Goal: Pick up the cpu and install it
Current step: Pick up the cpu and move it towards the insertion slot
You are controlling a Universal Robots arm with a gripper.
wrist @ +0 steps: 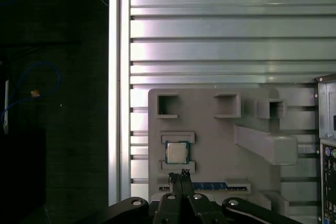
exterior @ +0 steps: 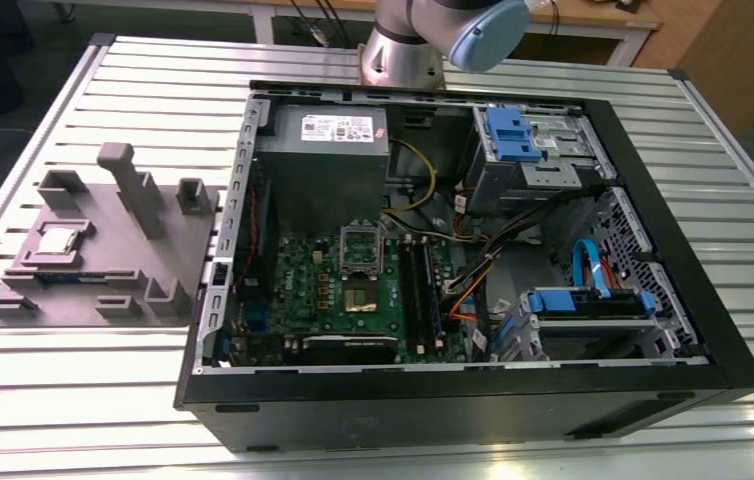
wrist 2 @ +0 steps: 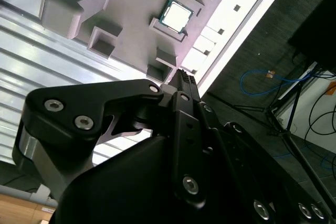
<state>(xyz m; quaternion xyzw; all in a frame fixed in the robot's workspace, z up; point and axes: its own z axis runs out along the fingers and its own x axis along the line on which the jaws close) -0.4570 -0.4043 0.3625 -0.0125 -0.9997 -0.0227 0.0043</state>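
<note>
Ribbed metal table [exterior: 150,90] carries a grey holder [exterior: 110,275] and, at the exterior view's right, an open computer case [exterior: 457,405]. I see the cpu [wrist: 177,152] lying in the holder's pocket. The gripper [wrist: 178,174] hovers close by, fingers pressed together, empty. Beside the table is dark floor [wrist: 52,24] with a blue cable [wrist: 44,66].

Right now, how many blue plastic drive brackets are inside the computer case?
2. One blue bracket sits in the computer case's far corner on the exterior view's right; the other bracket lies nearer the camera, same side. More may be hidden.
</note>
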